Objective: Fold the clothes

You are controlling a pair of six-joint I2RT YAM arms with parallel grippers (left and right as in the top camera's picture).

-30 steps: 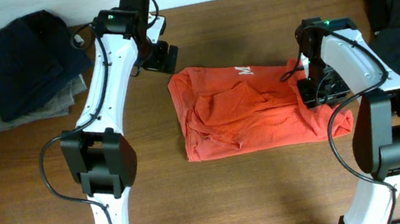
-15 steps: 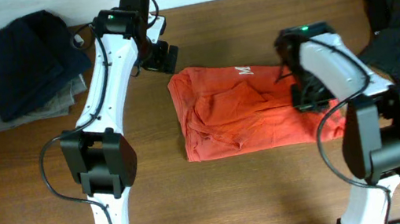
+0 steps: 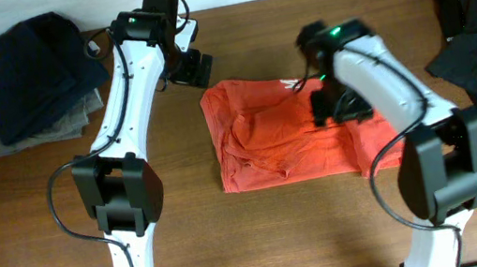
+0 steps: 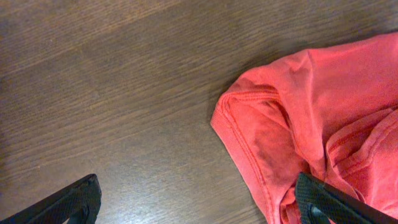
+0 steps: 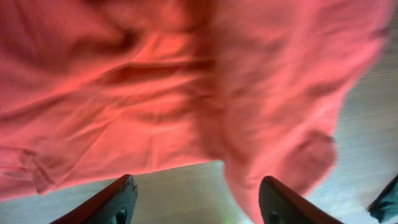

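while the red-orange t-shirt lies rumpled at the middle of the table, its right edge seems pulled in a little toward the chest. the right gripper, less open a moment ago, has swung in over the cloth and now spreads its fingers with nothing between them. that reads as a fold just dropped! the left gripper hangs wide open by the shirt's far-left corner, unmoved. dark clothes wait far left.
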